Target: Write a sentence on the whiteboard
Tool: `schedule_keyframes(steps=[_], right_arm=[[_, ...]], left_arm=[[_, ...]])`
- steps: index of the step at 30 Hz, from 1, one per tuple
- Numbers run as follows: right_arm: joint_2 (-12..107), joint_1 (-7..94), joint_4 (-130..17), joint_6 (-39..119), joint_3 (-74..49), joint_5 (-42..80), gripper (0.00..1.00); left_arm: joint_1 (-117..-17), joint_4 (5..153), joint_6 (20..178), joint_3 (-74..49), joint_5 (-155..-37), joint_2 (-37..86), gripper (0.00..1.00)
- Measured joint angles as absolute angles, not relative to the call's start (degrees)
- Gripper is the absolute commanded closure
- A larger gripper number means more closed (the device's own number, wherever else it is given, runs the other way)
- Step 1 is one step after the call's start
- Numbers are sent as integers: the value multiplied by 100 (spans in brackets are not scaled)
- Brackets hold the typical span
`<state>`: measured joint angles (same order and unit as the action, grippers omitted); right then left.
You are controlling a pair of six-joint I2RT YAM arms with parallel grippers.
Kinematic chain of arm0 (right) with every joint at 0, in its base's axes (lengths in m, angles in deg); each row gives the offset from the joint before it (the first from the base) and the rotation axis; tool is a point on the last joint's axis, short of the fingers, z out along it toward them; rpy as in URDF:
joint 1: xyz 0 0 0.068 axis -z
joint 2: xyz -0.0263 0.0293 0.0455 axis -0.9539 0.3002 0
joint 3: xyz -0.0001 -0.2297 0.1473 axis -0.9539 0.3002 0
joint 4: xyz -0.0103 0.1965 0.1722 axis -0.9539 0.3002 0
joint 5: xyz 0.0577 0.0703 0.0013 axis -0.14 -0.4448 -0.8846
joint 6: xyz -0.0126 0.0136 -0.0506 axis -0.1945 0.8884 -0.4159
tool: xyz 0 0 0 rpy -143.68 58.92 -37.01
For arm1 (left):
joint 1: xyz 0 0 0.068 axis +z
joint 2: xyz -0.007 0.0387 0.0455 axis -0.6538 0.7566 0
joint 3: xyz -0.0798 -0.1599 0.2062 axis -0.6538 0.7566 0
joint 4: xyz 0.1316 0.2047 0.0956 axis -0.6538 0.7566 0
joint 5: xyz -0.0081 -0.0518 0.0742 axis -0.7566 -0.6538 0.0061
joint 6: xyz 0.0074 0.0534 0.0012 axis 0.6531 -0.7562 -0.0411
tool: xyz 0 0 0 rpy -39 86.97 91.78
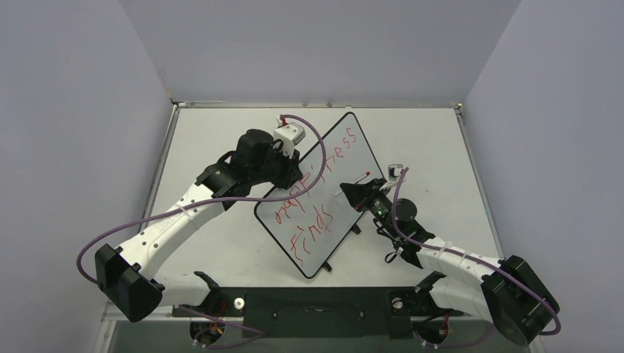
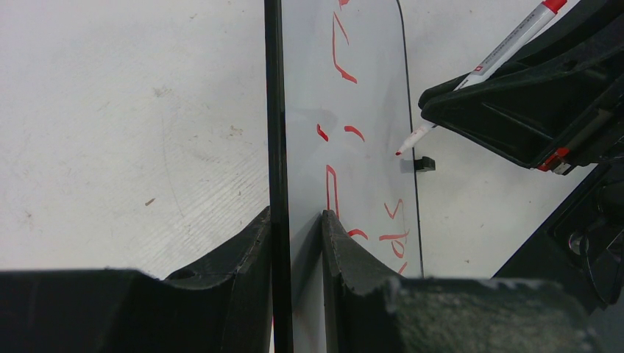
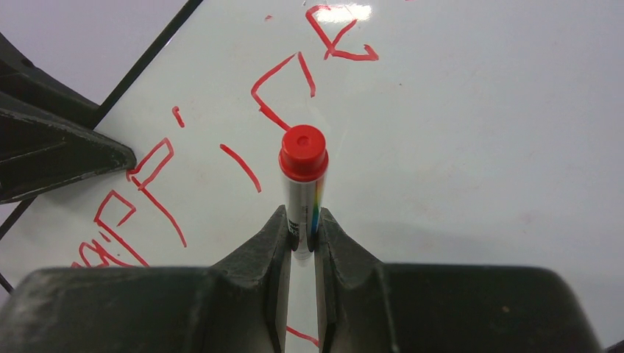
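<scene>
The glossy white, black-rimmed whiteboard (image 1: 360, 158) sits diagonally at the overhead frame's centre, its red handwritten sentence (image 1: 310, 228) reading "happiness finds". Left claw (image 2: 294, 220) pinches the rim; right claw (image 3: 302, 220) is closed around a red-capped white marker (image 3: 302, 193). A heavy stroke could swivel the whiteboard, warping letters.

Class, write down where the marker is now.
Top view, right of centre: the marker is clamped in the right gripper, its tip pointing at the whiteboard beside the red lettering.
</scene>
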<state>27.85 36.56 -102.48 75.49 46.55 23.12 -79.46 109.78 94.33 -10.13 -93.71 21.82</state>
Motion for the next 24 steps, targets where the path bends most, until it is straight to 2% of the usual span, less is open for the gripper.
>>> schedule_keyframes(steps=[24], right_arm=[[3515, 3737, -11136, 7774, 4851, 2631, 100]], left_arm=[[-7944, 10987, 9440, -987, -9327, 2177, 100]])
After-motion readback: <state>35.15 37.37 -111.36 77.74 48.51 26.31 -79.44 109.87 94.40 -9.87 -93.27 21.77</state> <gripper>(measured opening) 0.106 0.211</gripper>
